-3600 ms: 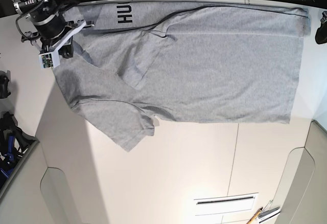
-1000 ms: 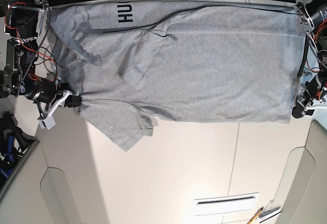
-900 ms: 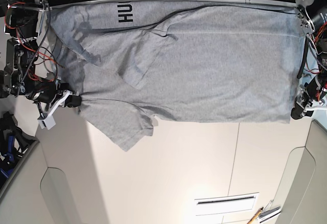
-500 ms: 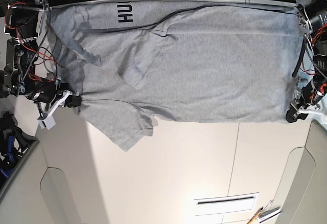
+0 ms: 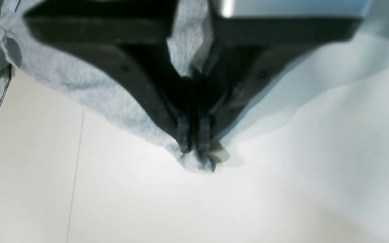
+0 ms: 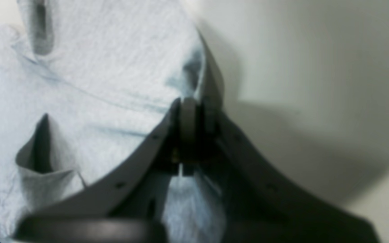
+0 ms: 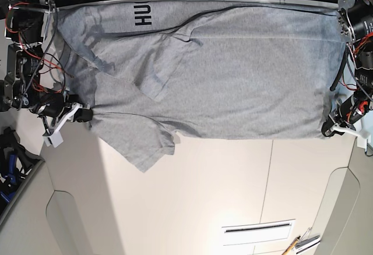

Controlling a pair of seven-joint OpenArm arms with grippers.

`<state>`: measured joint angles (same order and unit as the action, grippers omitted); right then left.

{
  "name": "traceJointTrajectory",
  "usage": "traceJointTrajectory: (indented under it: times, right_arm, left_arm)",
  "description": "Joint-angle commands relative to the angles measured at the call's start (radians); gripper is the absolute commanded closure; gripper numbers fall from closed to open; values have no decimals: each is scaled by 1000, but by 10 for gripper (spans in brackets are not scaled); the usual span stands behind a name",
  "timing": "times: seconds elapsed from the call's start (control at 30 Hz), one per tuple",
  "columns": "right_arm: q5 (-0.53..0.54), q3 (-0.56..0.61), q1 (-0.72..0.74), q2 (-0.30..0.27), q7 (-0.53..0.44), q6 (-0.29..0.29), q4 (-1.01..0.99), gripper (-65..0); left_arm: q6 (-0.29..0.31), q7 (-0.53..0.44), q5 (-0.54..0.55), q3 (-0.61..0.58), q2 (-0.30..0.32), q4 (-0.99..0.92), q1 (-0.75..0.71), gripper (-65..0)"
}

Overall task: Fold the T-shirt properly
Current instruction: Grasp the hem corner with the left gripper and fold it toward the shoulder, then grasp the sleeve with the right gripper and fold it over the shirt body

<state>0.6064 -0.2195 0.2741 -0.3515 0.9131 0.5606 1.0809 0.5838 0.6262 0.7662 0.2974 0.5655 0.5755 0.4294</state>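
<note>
Grey and soft, the T-shirt (image 7: 233,74) lies flat on the table (image 7: 204,197) while the left gripper (image 5: 193,146) and right gripper (image 6: 194,108) each pinch an edge.

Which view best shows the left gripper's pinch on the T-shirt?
The left wrist view: the left gripper is shut on a corner of the T-shirt. Base shows it small at the hem; the right wrist view misses it.

The T-shirt (image 7: 233,80) lettering is cut off by a fold, only "HU" readable.
</note>
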Motion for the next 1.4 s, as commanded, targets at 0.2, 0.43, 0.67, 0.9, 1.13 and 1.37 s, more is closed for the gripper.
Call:
traceJointTrajectory:
  times: [0.2,0.43,0.67,0.9,1.13,1.37]
  right_arm:
    - [10,-4,11,-14,14,1,166,0]
    - [3,-4,-71,-14,68,1,374,0]
    - [-51,-4,-219,-14,71,0,547,0]
    - [-49,-58,-334,-14,119,-7,645,0]
    - [-21,-147,-421,-14,151,-7,695,0]
    - [-11,-158,-488,-13,164,-7,696,0]
  left_arm:
    - [106,-20,39,6,53,42,16,0]
    - [114,94,153,20,83,148,-34,0]
    - [114,235,270,190,83,343,-187,0]
    - [114,374,395,349,83,485,-376,0]
    - [114,431,473,415,83,502,-517,0]
    - [114,483,517,419,83,502,-573,0]
